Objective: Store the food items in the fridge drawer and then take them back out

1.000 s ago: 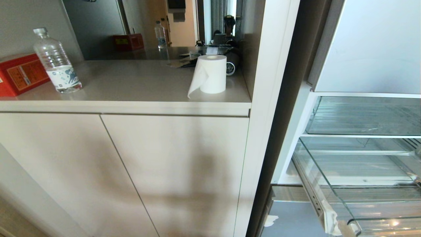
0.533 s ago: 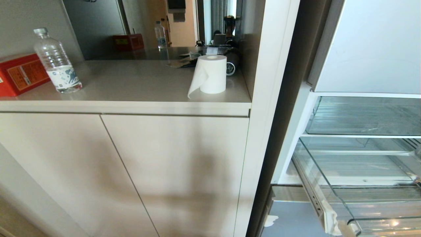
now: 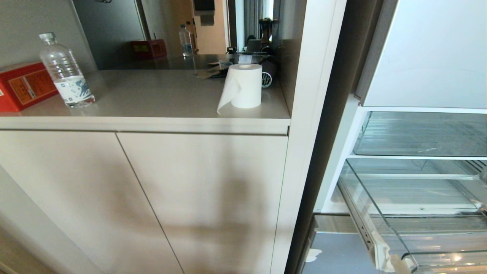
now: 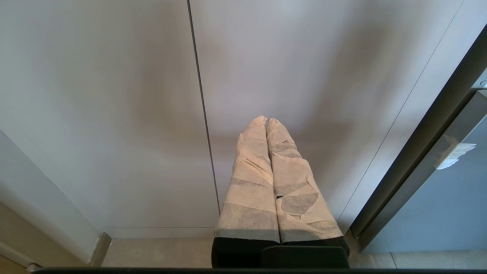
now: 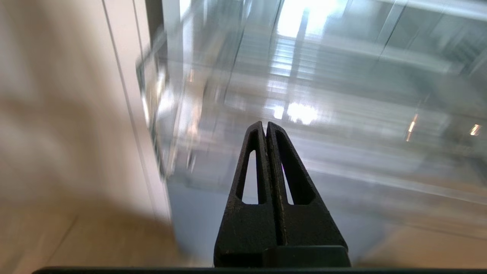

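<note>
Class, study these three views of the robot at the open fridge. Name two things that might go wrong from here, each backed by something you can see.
1. The clear drawer stands pulled out from the fridge; the shut right gripper hangs close in front of clear plastic and might knock its lip.
2. No fruit shows in any view, so the robot may have to search for it.
3. The paper roll sits near the counter edge and might get brushed off.

Head view looks down at cabinet (image 3: 198, 190) and open fridge (image 3: 418, 152); wrist views face each, close, from low.
</note>
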Available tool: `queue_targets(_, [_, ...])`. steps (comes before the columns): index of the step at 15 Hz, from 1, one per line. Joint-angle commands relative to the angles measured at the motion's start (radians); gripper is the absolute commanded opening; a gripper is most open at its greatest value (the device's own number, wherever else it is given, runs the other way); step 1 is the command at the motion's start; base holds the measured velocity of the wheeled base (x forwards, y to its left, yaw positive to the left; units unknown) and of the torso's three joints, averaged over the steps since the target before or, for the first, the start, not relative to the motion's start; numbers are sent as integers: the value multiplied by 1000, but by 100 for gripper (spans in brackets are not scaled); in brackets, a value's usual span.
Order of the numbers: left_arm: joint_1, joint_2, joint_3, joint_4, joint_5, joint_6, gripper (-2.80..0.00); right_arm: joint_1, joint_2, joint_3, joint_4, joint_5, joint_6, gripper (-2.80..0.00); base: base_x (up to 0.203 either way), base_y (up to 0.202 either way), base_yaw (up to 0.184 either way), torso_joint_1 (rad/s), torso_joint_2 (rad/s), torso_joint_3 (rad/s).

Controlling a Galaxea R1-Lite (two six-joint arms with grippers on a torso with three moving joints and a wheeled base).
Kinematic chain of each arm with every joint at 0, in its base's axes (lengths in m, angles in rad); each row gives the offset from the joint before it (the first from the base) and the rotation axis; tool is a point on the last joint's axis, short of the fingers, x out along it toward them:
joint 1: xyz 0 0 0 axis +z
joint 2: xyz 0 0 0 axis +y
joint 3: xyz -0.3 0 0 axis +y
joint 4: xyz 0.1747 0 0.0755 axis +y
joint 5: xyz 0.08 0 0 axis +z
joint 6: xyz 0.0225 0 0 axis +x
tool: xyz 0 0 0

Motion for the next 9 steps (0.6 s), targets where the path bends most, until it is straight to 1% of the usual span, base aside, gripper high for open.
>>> queue_targets(1, [0, 0, 0, 0, 0, -1, -280, -1, -30, 22, 6, -8, 4, -280, 0, 0, 0, 0, 0, 0])
queue_targets(7, [0, 0, 0, 0, 0, -1, -280, -1, -30, 22, 6, -22, 9, -280, 0, 0, 0, 0, 0, 0])
queue_targets(9, [0, 0, 0, 0, 0, -1, -280, -1, -30, 22, 6, -22, 8, -280, -2, 3, -119, 0, 4, 3])
